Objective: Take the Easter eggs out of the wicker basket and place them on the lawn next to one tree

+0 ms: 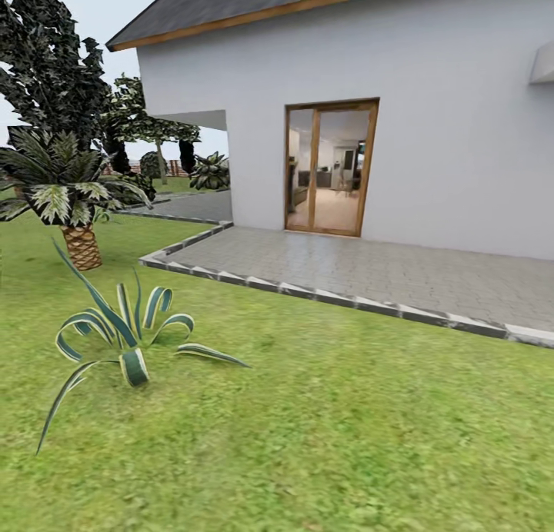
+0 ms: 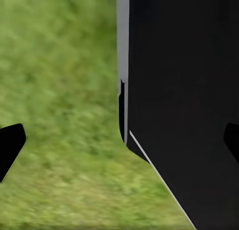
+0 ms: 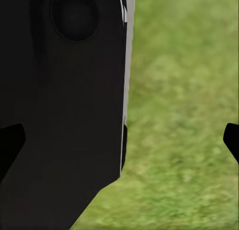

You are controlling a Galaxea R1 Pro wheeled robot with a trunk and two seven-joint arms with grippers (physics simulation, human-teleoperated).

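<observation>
The lawn (image 1: 346, 432) of mottled green grass fills the lower half of the head view. A leafy tree (image 1: 143, 118) with a thin grey trunk stands far off at the back left, beyond the house corner. The Easter eggs and the wicker basket are out of view. My left gripper (image 2: 119, 142) is open, its dark fingertips (image 2: 11, 146) wide apart over grass and my own black body. My right gripper (image 3: 119, 140) is open too, with nothing between its fingertips (image 3: 232, 138).
A striped agave (image 1: 127, 336) grows on the grass at near left. A short palm (image 1: 68, 190) and a tall dark conifer (image 1: 46, 63) stand behind it. A paved patio (image 1: 369, 270) with a stone kerb (image 1: 331, 295) fronts the white house and its glass door (image 1: 329, 167).
</observation>
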